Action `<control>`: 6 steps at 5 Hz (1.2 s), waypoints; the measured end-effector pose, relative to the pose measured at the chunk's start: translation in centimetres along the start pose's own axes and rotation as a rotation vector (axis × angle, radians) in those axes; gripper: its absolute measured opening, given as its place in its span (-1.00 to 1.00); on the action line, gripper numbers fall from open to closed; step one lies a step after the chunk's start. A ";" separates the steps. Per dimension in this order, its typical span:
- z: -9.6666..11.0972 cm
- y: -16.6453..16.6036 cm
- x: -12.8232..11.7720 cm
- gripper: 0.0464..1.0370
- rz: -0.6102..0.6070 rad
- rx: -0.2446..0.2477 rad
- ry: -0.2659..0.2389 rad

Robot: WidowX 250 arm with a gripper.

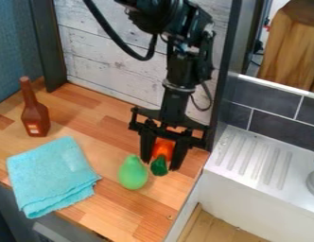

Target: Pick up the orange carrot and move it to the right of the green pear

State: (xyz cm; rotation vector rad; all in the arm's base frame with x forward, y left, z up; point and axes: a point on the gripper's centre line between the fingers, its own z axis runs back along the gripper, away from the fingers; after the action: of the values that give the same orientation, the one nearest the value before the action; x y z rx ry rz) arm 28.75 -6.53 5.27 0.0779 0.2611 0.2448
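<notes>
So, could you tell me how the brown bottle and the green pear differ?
The bottle is dark brown with a small label, while the pear is plain light green. The bottle is longer, with a thin neck; the pear is short and rounded. The bottle is near the blue cloth, whereas the pear is just beside the hand. Both are on the wooden counter.

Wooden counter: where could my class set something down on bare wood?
The counter is bare between the brown bottle and the gripper, and in front of the green pear, beside the blue cloth. It is crowded where gripper, orange-and-green object and pear sit close together.
</notes>
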 end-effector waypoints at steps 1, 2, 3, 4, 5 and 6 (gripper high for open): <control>-0.6 -0.4 0.5 0.13 0.006 0.003 0.014; -1.2 -1.2 0.9 0.13 -0.004 0.010 0.025; -2.0 -1.4 0.9 0.13 0.006 0.016 0.046; -2.5 -1.4 0.9 0.13 0.014 0.022 0.060; -3.9 -1.2 0.9 0.13 0.036 0.030 0.111; -4.5 -0.9 0.9 0.27 0.059 0.024 0.143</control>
State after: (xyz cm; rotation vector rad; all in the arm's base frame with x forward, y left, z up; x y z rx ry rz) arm 28.64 -7.02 0.66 0.0924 0.4040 0.3062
